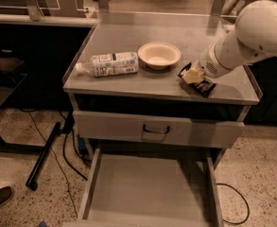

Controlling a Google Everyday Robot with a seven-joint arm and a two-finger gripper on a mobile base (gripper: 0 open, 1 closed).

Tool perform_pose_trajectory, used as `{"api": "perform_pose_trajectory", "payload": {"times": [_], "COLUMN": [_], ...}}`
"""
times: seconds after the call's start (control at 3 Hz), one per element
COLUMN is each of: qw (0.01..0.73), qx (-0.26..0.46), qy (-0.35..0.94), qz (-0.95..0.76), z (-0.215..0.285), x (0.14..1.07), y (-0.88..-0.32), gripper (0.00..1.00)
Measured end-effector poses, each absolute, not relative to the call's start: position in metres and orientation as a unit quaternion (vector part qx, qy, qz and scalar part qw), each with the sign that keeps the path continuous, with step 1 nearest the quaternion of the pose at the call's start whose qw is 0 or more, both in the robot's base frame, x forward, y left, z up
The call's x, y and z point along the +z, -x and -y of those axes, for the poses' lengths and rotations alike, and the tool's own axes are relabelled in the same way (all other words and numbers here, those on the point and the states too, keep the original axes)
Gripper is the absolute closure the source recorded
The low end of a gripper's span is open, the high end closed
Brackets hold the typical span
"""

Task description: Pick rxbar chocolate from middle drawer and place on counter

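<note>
The rxbar chocolate [203,85], a small flat black wrapper, is at the counter's [128,34] front right, its lower end at or just above the surface. My gripper [193,74] is on its upper left end, shut on it, with the white arm reaching in from the right. The middle drawer [147,190] is pulled wide open below, and its flat grey floor is bare.
A clear white-labelled bottle [110,64] lies on its side at the counter's front left. A cream bowl [159,55] stands in the middle, just left of the gripper. A grey drawer with a wire handle [156,129] sits above the open drawer. Cables and a dark bar lie on the floor at left.
</note>
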State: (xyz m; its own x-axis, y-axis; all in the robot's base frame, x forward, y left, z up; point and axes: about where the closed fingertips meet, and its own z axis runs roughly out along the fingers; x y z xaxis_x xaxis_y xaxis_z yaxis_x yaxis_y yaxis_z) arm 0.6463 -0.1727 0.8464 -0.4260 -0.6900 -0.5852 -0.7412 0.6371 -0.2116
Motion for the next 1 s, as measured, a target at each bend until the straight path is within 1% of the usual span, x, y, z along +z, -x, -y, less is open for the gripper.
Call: {"api": "perform_pose_trajectory", "payload": {"times": [0.33,0.67,1.0], "qw": [0.346,0.348,0.348], "qx": [0.063,0.064,0.064], "qy": [0.414,0.413,0.413], "qz": [-0.84,-0.839,-0.839], "z": [0.1615,0.1609,0.1608], "x": [0.8401,0.84,0.8399], "y": [-0.6486,-0.649,-0.649], "gripper": [0.99,0.81,0.58]}}
